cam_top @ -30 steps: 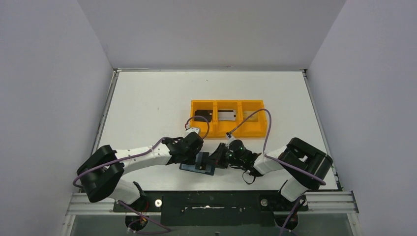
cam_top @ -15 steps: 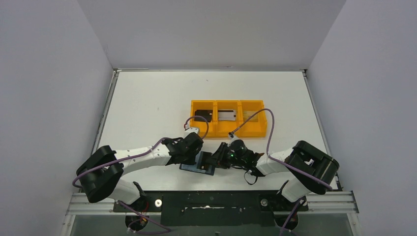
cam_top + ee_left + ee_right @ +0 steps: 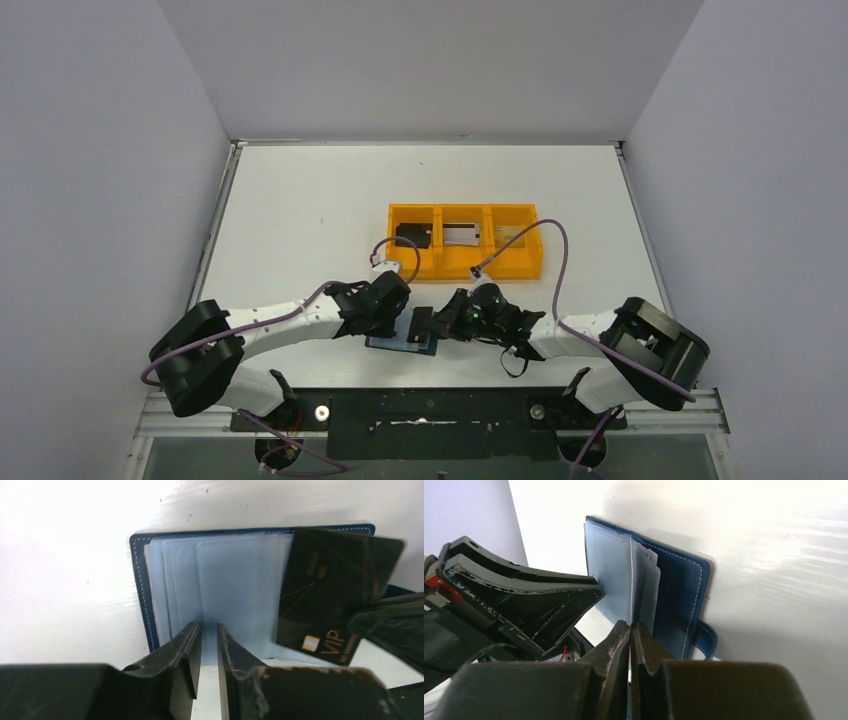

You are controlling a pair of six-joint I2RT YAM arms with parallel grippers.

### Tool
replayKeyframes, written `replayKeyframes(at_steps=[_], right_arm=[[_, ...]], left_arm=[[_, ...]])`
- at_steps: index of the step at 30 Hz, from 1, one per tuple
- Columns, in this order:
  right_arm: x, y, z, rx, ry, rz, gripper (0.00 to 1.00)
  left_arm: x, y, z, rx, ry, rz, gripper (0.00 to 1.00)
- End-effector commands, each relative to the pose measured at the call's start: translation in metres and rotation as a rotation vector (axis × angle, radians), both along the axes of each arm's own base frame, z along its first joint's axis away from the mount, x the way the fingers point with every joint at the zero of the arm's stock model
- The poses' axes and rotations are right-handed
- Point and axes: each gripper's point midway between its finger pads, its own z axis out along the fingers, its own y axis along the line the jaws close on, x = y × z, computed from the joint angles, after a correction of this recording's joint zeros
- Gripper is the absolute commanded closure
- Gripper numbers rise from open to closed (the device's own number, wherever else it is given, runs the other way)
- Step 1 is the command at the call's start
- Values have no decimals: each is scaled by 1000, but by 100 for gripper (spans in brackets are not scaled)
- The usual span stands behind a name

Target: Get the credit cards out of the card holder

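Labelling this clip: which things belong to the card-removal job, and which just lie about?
In the job:
card holder
black VIP card
left gripper
right gripper

Lying about:
orange three-compartment tray

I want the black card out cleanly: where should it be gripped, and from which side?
I'd take the black card by the long edge that faces the right gripper; pinch across its faces, coming in low from that side. Its other long edge overlaps the sleeves, where the left gripper pins the holder. The right gripper looks shut on it there.
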Motion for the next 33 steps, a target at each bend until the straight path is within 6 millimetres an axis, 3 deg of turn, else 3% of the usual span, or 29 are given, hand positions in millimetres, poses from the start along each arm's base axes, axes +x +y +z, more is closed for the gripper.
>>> replayKeyframes(at_steps=[1, 5, 9, 13, 17, 20, 26, 33], right_arm=[[10, -11, 15, -46, -74, -45, 100], [12, -18, 28, -52, -114, -61, 100], [14, -18, 35, -47, -140, -55, 100], [15, -16, 39, -51, -156, -46, 100], [19, -14, 47, -43, -189, -48, 100], [22, -10, 60, -42, -247, -38, 100], [35, -13, 85, -131, -385, -56, 100], [58, -16, 105, -256, -536, -63, 100]], left_arm=[[2, 7, 17, -27, -19, 46, 80], [10, 8, 36, -101, -45, 67, 78], [18, 11, 53, -166, -81, 81, 65], [28, 27, 69, -197, -127, 119, 57], [38, 49, 82, -203, -166, 163, 36], [44, 64, 100, -205, -226, 179, 27], [58, 92, 140, -173, -382, 228, 22], [63, 104, 161, -219, -550, 247, 12]])
